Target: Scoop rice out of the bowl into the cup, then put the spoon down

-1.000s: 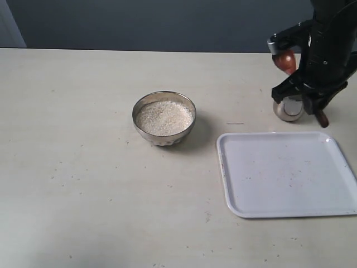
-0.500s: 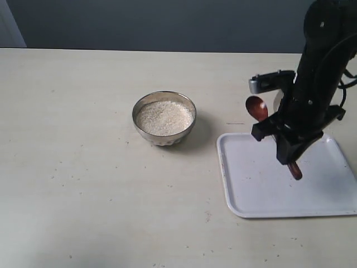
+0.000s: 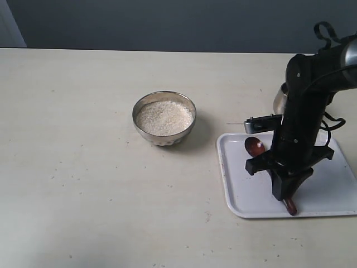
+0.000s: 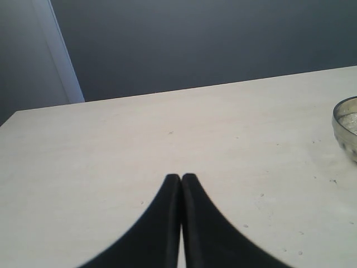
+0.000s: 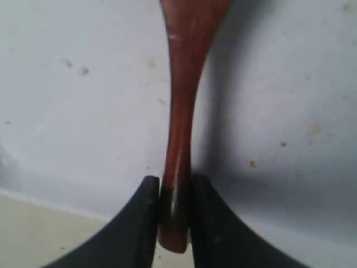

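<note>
Pinching the wooden spoon by its handle end, the right gripper holds it low over the white tray, at four o'clock from the bowl. Glossy, stiff and light, it is probably slippery and better gripped mid-handle. The left gripper is closed, empty.

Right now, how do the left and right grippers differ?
The left gripper has its jaws shut on nothing; the right gripper has its jaws shut on the spoon, near the end of its handle. The left gripper looks out over bare table; the right gripper is low over the near rim of the white tray. Both have dark jaws, closed.
</note>
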`<state>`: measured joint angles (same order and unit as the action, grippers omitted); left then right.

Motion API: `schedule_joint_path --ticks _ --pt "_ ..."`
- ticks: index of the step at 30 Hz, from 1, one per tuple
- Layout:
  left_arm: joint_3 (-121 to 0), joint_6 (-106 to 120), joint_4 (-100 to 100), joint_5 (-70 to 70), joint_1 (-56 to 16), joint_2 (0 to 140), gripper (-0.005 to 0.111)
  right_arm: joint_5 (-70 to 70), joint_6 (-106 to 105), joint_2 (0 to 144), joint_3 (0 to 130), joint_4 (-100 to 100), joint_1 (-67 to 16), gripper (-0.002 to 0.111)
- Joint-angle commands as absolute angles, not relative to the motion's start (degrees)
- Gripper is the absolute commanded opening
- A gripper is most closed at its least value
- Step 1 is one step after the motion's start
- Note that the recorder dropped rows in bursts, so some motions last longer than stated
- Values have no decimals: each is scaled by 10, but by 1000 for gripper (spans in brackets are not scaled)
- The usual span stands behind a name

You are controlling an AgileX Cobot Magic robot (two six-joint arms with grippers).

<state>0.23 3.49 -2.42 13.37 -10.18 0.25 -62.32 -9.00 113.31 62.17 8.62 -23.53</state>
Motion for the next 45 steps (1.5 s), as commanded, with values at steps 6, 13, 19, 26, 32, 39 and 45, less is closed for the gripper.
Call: schedule_joint_path --ticks 6,13,19,26,32,39,45 --pt "0 31 -25 133 -104 0 1 -597 -78 1139 620 76 -233 -1" --pt "0 31 -25 133 -104 0 1 -611 -78 1139 620 62 -233 34" --pt "0 31 -25 133 -104 0 1 -611 -78 1129 620 54 -233 47" --pt "0 31 -25 133 -104 0 1 -583 -78 868 617 44 -233 0" --pt "0 31 -25 133 -104 0 1 -477 -78 546 493 40 -233 0" --pt "0 31 -25 133 -104 0 1 -326 -61 365 328 60 -233 0" --pt "0 31 -25 133 -104 0 1 -393 -63 350 284 92 -233 0"
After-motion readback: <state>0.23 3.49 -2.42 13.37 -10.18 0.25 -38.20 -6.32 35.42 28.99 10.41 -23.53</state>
